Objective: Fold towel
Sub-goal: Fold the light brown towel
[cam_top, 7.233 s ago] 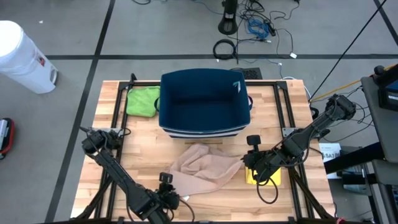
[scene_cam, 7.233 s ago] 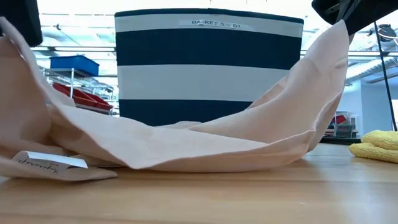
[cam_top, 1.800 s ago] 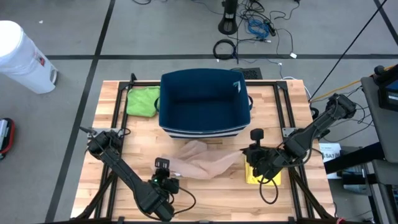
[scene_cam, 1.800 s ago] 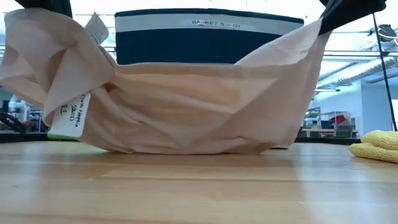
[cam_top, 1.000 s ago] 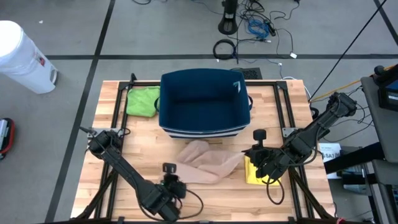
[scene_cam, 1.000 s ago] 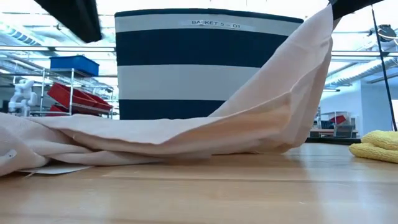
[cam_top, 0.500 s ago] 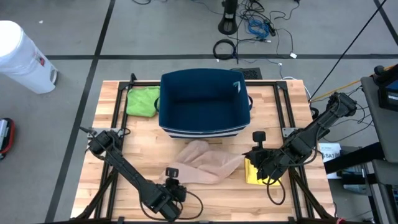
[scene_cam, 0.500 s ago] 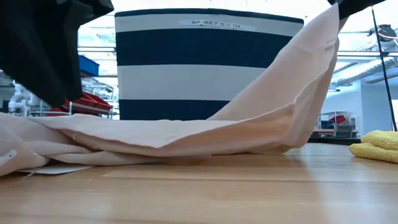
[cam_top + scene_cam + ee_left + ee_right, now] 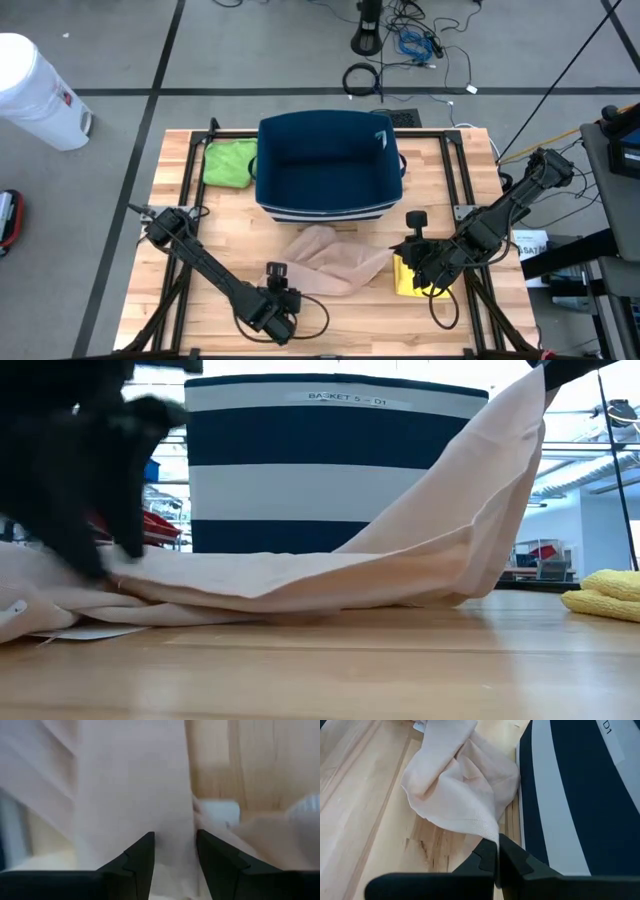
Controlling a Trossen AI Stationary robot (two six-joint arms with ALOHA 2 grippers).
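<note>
High view: the towel, pale peach, lies crumpled on the wooden table just in front of the navy basket. The left gripper sits at the towel's near-left edge; the right gripper is at its right corner. A green cloth lies left of the basket, a yellow cloth beside the right gripper.

Low view: the towel's left side lies flat on the table; its right corner is held up high.

Left wrist view: the fingers stand apart over the cloth, nothing held between them.

Right wrist view: the jaws are closed tight, pinching the towel's corner beside the striped basket wall.
</note>
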